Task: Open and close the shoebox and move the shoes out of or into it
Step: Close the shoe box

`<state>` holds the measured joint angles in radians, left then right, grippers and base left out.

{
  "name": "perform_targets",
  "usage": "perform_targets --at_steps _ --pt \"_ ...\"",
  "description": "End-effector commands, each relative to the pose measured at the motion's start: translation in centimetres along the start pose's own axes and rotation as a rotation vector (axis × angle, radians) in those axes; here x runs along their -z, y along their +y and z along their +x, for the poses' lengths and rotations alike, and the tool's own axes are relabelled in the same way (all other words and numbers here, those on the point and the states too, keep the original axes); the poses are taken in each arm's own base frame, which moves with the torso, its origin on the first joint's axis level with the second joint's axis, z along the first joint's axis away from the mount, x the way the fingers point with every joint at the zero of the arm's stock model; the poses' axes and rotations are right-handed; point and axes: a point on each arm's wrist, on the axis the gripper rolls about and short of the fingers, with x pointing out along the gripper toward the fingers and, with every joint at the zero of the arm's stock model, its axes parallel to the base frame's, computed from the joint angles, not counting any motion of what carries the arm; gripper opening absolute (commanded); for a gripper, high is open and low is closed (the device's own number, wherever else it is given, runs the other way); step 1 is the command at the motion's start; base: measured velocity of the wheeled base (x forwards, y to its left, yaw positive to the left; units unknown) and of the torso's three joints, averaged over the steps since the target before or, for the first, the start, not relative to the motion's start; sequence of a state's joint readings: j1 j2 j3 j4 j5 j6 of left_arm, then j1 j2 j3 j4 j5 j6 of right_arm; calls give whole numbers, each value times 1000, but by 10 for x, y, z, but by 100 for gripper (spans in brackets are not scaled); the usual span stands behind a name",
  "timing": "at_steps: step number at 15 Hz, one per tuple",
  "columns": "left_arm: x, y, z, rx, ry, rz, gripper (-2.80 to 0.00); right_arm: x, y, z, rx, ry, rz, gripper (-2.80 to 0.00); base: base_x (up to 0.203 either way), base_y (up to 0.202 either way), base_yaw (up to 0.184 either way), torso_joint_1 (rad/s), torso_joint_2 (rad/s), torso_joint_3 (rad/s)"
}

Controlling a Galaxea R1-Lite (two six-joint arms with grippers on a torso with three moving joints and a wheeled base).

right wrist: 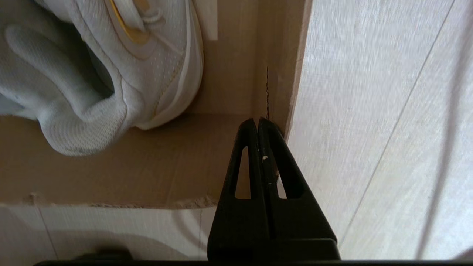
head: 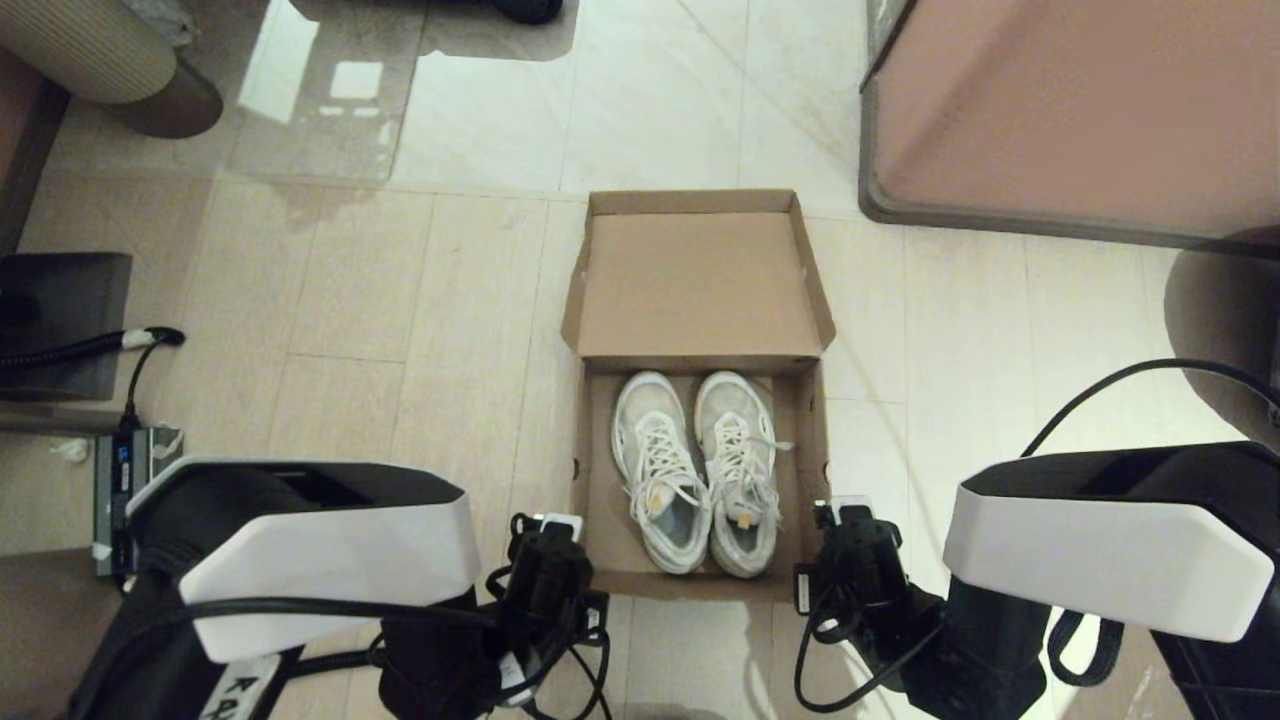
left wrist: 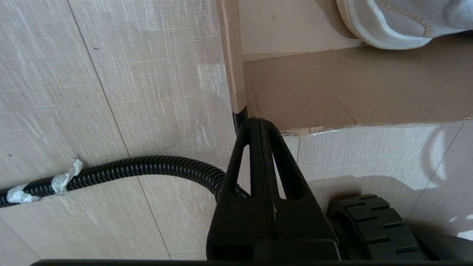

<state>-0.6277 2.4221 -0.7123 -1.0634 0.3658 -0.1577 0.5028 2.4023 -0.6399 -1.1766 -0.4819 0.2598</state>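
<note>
The shoebox (head: 600, 470) sits open on the floor (head: 400, 330) straight ahead, its lid (head: 697, 280) folded back on the far side. The 2 shoes (head: 700, 470) lie side by side inside, toes far, heels near. The left gripper (left wrist: 258, 123) hangs at the box's near left corner, fingers closed on the cardboard wall. The right gripper (right wrist: 257, 123) hangs at the near right corner, its fingers likewise closed on the cardboard, close to the right shoe's heel.
</note>
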Motion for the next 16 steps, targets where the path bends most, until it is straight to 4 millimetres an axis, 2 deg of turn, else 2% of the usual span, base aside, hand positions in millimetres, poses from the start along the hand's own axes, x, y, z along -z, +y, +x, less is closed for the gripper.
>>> perform_targets --at_steps 1,7,11,13,16 --pt "1 0 0 -4 -3 -1 -280 6 -3 -3 8 20 -9 -280 0 0 0 0 0 0" --pt "6 2 -6 -3 20 8 -280 17 -14 -19 22 76 -39 -280 0 0 0 0 0 0" --pt "17 -8 -16 30 18 34 -280 18 -14 -20 19 68 -33 -280 0 0 0 0 0 0" --pt "22 -16 -23 50 20 31 -280 10 -13 -21 7 21 -11 -280 0 0 0 0 0 0" --pt "12 -17 -31 40 -17 13 -280 -3 -13 -29 -14 -25 12 -280 0 0 0 0 0 0"
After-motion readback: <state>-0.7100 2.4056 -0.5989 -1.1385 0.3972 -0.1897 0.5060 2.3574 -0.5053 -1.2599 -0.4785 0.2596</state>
